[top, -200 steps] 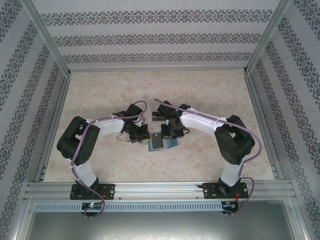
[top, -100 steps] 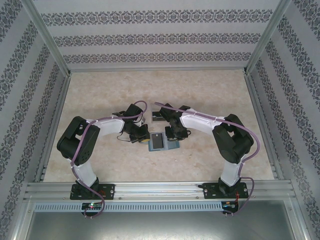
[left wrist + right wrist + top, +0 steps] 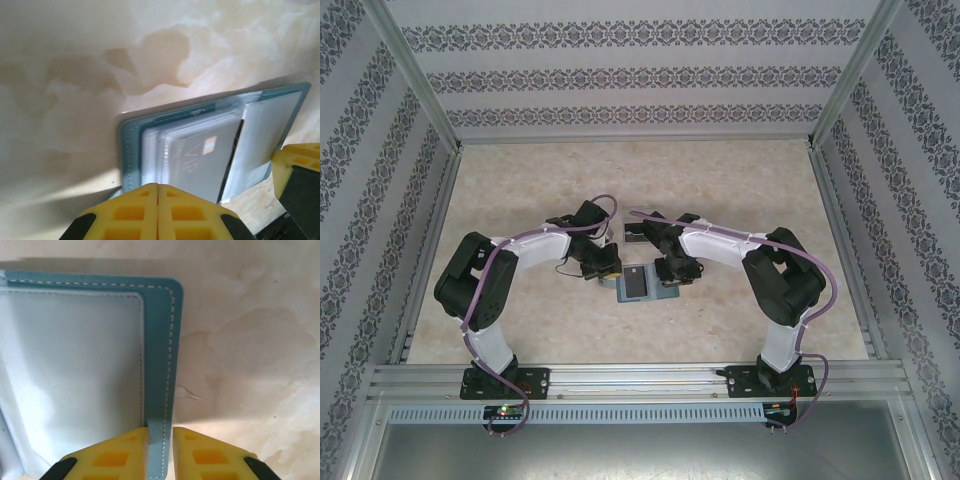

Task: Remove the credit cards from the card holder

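Observation:
The teal card holder [image 3: 665, 293] lies open and flat on the table between both grippers. A dark grey credit card [image 3: 636, 283] marked VIP [image 3: 205, 160] sits in its clear sleeve. Another card [image 3: 634, 236] lies on the table just behind. My left gripper [image 3: 607, 271] is shut with nothing between its fingers, its tips [image 3: 158, 186] over the holder's left teal edge [image 3: 127, 150]. My right gripper [image 3: 672, 272] stands slightly open. The holder's right teal border [image 3: 161, 340] runs between its fingertips [image 3: 161, 432], touching the left pad with a gap at the right one.
Patterned walls and metal rails enclose the marbled table [image 3: 520, 190] on the left, right and far sides. Both arms' elbows bend outward toward the side walls. A right yellow finger [image 3: 300, 165] shows at the holder's far corner in the left wrist view.
The holder's right half, held raised a second ago, now lies flat. The right jaws have parted a little. The left gripper has risen slightly.

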